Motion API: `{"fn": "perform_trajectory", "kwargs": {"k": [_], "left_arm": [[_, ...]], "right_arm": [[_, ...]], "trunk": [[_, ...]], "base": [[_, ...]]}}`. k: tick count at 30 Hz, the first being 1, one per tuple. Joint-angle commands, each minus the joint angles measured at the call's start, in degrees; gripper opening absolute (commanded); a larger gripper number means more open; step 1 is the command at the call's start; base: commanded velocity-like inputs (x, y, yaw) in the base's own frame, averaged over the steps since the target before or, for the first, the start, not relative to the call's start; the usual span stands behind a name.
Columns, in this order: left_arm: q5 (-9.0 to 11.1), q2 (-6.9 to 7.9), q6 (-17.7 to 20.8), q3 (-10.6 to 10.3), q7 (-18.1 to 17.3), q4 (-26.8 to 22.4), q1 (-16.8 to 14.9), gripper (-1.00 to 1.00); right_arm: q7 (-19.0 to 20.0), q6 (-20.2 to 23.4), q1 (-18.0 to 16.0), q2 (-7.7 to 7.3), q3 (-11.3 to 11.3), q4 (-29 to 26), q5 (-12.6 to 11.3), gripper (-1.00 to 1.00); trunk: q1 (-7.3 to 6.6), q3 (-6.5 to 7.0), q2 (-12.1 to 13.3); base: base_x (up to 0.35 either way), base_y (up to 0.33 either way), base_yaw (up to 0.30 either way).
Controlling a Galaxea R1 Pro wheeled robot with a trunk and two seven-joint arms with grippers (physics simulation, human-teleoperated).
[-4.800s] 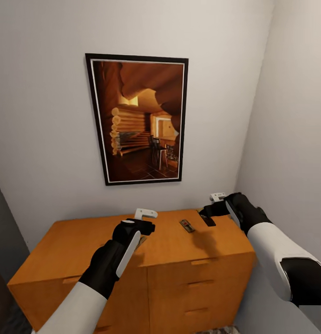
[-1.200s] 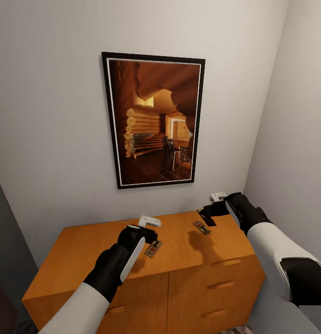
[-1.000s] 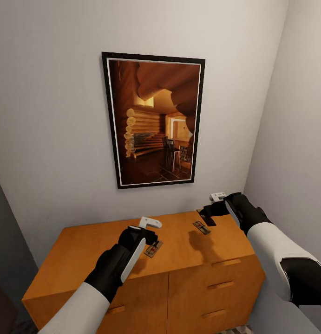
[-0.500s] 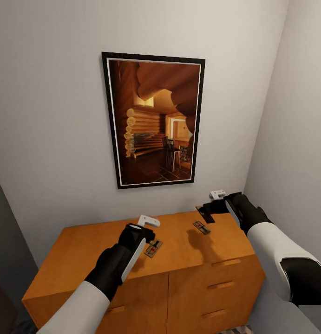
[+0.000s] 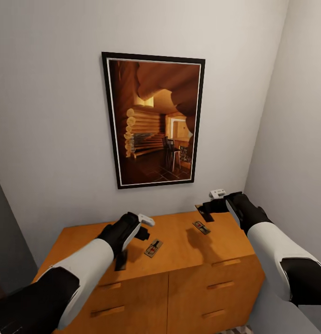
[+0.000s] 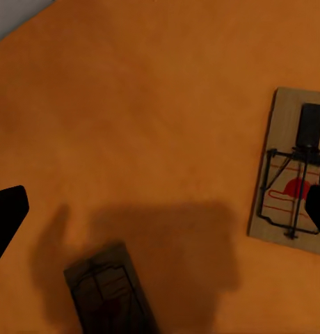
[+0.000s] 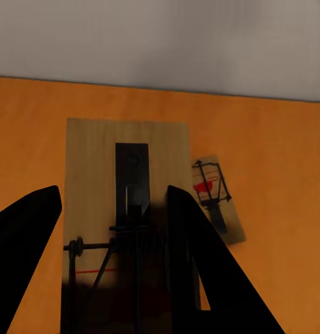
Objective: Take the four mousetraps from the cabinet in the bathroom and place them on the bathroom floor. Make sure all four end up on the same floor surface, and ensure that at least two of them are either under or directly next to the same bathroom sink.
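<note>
The orange-brown cabinet (image 5: 76,241) stands against the wall. My right gripper (image 5: 210,207) (image 7: 113,198) hovers over the top's far right corner, shut on a mousetrap (image 5: 206,213) (image 7: 97,174). A second mousetrap (image 5: 201,227) (image 7: 214,198) lies on the top just below it. A third mousetrap (image 5: 153,248) (image 6: 292,181) lies mid-top. My left gripper (image 5: 145,227) (image 6: 162,212) hangs open above the top with bare wood between its fingers. A dark, shadowed mousetrap (image 5: 121,260) (image 6: 111,296) sits near the top's front edge, below that gripper.
A framed picture (image 5: 153,120) of a log interior hangs on the wall above the cabinet. A side wall (image 5: 299,139) closes in on the right. Drawer fronts with bar handles (image 5: 225,284) face me, and a strip of floor tile (image 5: 234,330) shows below.
My left arm has swung out to the left and its gripper has turned over the top; a dark mousetrap now shows near the front edge. The right gripper has risen slightly with its trap.
</note>
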Motion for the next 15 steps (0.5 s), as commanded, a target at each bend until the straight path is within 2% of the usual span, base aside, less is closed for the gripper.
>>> {"fn": "perform_trajectory", "kwargs": {"k": [1,6,15], "left_arm": [[0.28,0.0,-0.58,-0.26,-0.33,1.16,-0.52,1.0],[0.35,0.0,-2.52,-0.27,-1.16,2.68,-1.1,1.0],[0.45,0.0,-3.14,-0.29,-1.29,2.87,-1.17,1.0]], "right_arm": [[0.52,0.12,-0.04,-0.06,0.13,-0.09,0.37,-1.0],[0.36,0.13,-0.04,-0.06,0.13,0.19,-0.99,-1.0],[0.1,0.71,-0.04,-0.22,0.3,1.09,-1.16,-1.0]], "trunk": [[0.03,-0.13,-0.12],[0.03,-0.13,-0.12],[0.03,-0.13,-0.12]], "base": [[0.0,0.0,0.0],[0.0,0.0,0.0],[0.0,0.0,0.0]]}}
